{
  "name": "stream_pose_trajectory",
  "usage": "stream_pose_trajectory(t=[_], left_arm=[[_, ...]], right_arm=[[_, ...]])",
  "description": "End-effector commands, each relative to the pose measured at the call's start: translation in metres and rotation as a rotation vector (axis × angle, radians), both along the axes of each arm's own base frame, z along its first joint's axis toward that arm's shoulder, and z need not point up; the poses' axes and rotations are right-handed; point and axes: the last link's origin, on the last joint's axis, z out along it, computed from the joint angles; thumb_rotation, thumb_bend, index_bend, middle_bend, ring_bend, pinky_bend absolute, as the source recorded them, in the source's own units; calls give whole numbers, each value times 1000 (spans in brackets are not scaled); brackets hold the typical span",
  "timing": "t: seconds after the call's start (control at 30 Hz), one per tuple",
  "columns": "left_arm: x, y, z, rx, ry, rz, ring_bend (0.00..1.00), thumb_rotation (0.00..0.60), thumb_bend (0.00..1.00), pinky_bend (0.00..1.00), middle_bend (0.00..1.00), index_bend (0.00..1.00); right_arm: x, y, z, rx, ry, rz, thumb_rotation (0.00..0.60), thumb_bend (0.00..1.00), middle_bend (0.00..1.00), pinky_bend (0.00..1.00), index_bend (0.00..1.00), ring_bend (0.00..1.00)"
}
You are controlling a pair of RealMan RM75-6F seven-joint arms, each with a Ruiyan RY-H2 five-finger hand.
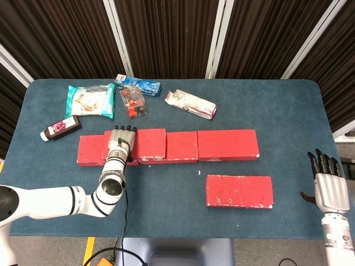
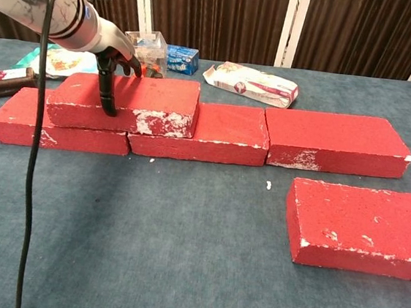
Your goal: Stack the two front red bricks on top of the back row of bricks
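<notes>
Left hand point(image 2: 113, 49) grips the stacked brick point(image 2: 126, 101) — square it on the back row point(image 2: 266, 138) before letting go; right hand point(image 1: 327, 183) idle, fingers apart — empty.

Blue-covered table point(image 1: 166, 188) here, with a back row of red bricks point(image 1: 222, 145), one loose brick point(image 1: 239, 191) up front, plus snack packs point(image 1: 89, 101), a carton point(image 1: 190, 104) and a dark bottle point(image 1: 60, 128) behind.
</notes>
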Motion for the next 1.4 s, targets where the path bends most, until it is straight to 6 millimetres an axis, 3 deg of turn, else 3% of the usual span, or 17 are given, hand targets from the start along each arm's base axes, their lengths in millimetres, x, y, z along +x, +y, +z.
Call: stream_pose_trajectory(t=[0.03,0.3,0.43,0.73,1.03,1.13,1.23,1.33,1.4], left_arm=[[0,-1,-1,-3,2,-1,0,600,204,34,0,0],[0,-2,0,2,2,6,0,600,199,33,0,0],[0,-2,1,1,5,11,0,600,0,34,0,0],[5,-6,3,2,2,2,0,600,0,34,0,0],[27,-13,15,32,-24,-74,0,600,0,32,0,0],[33,-17,28,67,-60,-158,0,600,0,25,0,0],[33,-26,55,162,-121,-333,0,600,0,17,0,0],[11,-48,88,256,-176,-515,0,600,0,18,0,0],[-19,-66,113,326,-197,-590,0,600,0,18,0,0]], right_arm=[[0,0,0,1,0,-1,600,0,0,0,115,0],[0,0,0,0,-1,-4,600,0,0,0,116,0],[0,0,0,-3,-1,-7,600,0,0,0,119,0],[1,-1,-1,-4,2,-4,600,0,0,0,123,0],[1,-1,-3,0,5,-1,600,0,0,0,129,0],[1,-1,-2,-3,4,3,600,0,0,0,129,0],[1,0,-2,-1,3,8,600,0,0,0,128,0],[1,0,-2,-2,0,11,600,0,0,0,126,0],[2,1,-1,-5,-3,13,600,0,0,0,126,0]])
